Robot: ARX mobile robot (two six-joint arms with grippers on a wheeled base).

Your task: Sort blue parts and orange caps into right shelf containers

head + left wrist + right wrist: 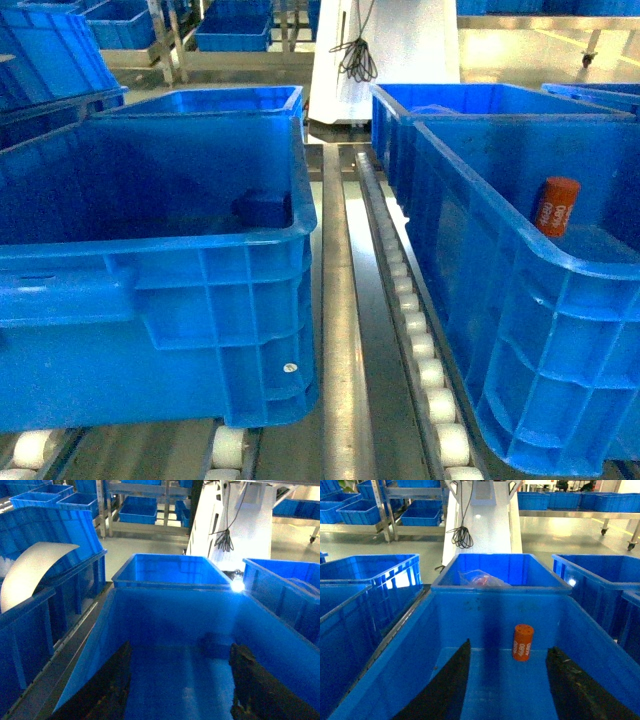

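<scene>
Two large blue bins on roller conveyor rails [425,350], metal rail between. Left bin [150,270] at 9 o'clock in head view, right bin [520,300] at 3 o'clock. Blue part [264,208] sitting on left bin floor near far right corner, dim in left wrist view. Orange cap [522,642] standing upright on right bin floor, pale lettering on side; in head view near far wall at 3 o'clock. Left gripper [177,690] over left bin, fingers wide apart, nothing between. Right gripper [505,690] over right bin, fingers wide apart, cap just beyond at 12 o'clock, not touching. Second bin behind right bin with clear plastic bag [482,578] inside. White curved sheet [30,575] at 9 o'clock in left wrist view.
</scene>
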